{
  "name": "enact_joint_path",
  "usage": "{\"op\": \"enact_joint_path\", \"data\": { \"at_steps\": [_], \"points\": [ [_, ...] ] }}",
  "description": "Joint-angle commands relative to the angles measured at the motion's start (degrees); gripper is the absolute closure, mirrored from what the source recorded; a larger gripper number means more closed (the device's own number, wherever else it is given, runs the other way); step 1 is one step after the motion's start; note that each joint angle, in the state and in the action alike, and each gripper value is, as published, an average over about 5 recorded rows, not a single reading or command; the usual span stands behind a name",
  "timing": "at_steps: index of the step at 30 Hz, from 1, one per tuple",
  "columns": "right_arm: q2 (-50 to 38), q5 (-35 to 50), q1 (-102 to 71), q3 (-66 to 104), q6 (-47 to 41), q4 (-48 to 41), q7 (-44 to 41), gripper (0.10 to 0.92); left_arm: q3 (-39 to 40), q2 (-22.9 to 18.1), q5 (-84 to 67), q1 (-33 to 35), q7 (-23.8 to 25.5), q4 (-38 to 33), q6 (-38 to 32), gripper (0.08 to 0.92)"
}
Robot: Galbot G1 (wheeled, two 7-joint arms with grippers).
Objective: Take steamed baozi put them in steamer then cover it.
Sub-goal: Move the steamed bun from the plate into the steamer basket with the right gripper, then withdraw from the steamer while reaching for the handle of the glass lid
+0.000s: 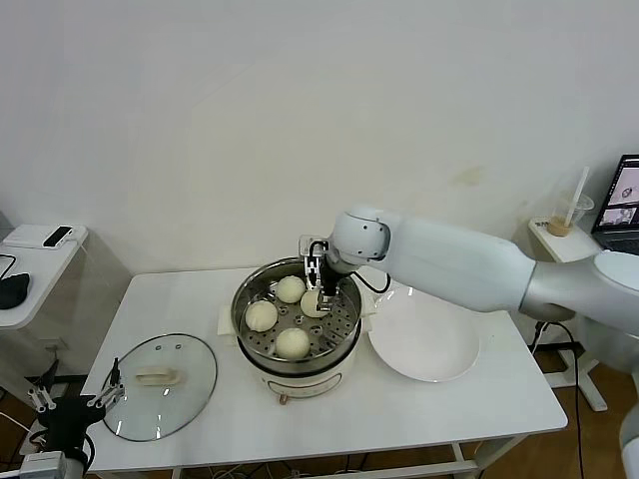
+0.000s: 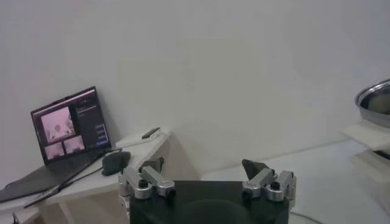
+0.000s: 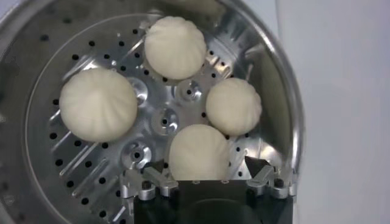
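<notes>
The steel steamer point(image 1: 244, 299) stands mid-table with several cream-white steamed baozi on its perforated tray point(image 3: 79, 164). My right gripper point(image 1: 321, 290) hangs inside the pot's far side, open. Between its spread fingers one baozi point(image 3: 199, 152) rests on the tray, and the fingers are clear of it. Other baozi point(image 3: 97, 105) point(image 3: 175, 47) point(image 3: 234, 106) lie around it. The glass cover point(image 1: 160, 384) lies flat on the table's front left, handle up. My left gripper point(image 1: 75, 401) is held raised beside the table's left corner, open and empty point(image 2: 203, 164).
A white plate point(image 1: 424, 344) lies right of the steamer. A side table point(image 1: 40, 249) with a phone and mouse stands at left. At the right a stand holds a cup with a straw point(image 1: 569, 215) and a laptop point(image 1: 624, 205).
</notes>
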Motion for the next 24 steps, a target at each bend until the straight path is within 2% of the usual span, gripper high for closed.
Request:
{"op": "enact_joint_path", "data": {
  "at_steps": [1, 6, 14, 19, 24],
  "points": [
    [-11.6, 1.6, -3.6, 7.6, -0.4, 14.5, 9.7, 0.202, 0.5, -0.1, 0.1, -0.1, 0.0, -0.2, 0.1, 0.177],
    [-18.8, 1.6, -16.1, 17.5, 2.0, 21.5, 20.6, 0.203, 0.8, -0.3, 0.4, -0.1, 0.0, -0.2, 0.0, 0.177],
    [-24.4, -3.6, -45.6, 43.3, 16.1, 29.8, 35.0, 0.203, 1.6, -0.6, 1.6, -0.5, 0.0, 0.3, -0.3, 0.177],
    [-21.1, -10.6, -67.1, 64.2, 25.9, 32.2, 37.8, 0.203, 2.5, -0.8, 2.5, -1.0, 0.0, 1.2, -1.1, 0.177],
    [-12.3, -16.4, -86.0, 84.3, 36.3, 32.8, 35.6, 0.203, 3.4, -0.6, 3.8, -1.6, 0.2, 2.7, -2.2, 0.177]
  ]
}}
